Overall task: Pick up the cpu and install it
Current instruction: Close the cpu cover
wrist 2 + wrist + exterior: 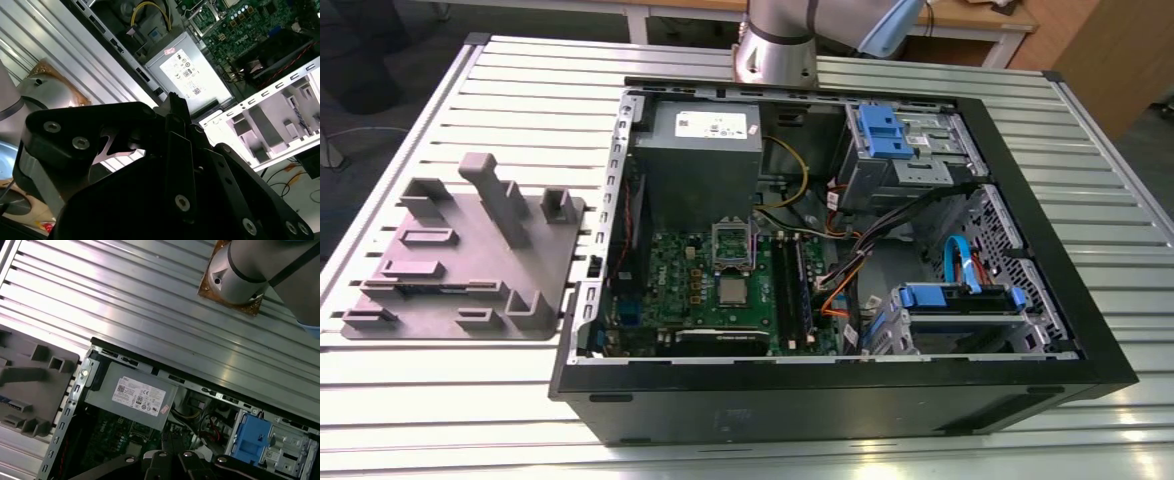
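Ribbed aluminium slats form the table (440, 90), their ridges catching the light. We see the cpu (735, 291), a small flat square with a dull silvery top, lying flat at the socket on the green motherboard (678, 292), right beside the upright rectangular metal socket frame (731, 243). Around them stands the open black tower case (854, 400). It holds a grey sheet-metal power supply (698, 140) with a white printed label, and blue plastic drive brackets (881, 130). On the exterior view's left sits a grey moulded fixture plate (454, 260). In the second wrist view the gripper (175, 107), black and bolted, hangs well above the power supply, apart from the cpu. We can tell it stands shut.
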Robot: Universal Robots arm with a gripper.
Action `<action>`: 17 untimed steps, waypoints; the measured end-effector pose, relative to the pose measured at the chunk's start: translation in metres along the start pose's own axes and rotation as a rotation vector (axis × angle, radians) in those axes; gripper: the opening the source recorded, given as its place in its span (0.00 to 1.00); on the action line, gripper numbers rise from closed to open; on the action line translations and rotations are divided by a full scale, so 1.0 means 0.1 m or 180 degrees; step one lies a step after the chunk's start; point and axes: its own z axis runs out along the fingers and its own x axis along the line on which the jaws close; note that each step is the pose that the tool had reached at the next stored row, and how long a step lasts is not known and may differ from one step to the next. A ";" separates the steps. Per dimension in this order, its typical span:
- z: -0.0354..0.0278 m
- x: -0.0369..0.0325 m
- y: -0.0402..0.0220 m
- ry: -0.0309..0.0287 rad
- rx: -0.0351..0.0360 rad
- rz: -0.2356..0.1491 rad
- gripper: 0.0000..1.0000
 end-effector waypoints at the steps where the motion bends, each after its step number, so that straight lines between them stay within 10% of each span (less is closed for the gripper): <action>1: 0.006 0.004 -0.012 0.0001 0.0001 0.0000 0.11; 17: 0.152 0.086 -0.235 0.0001 0.0004 0.0004 0.11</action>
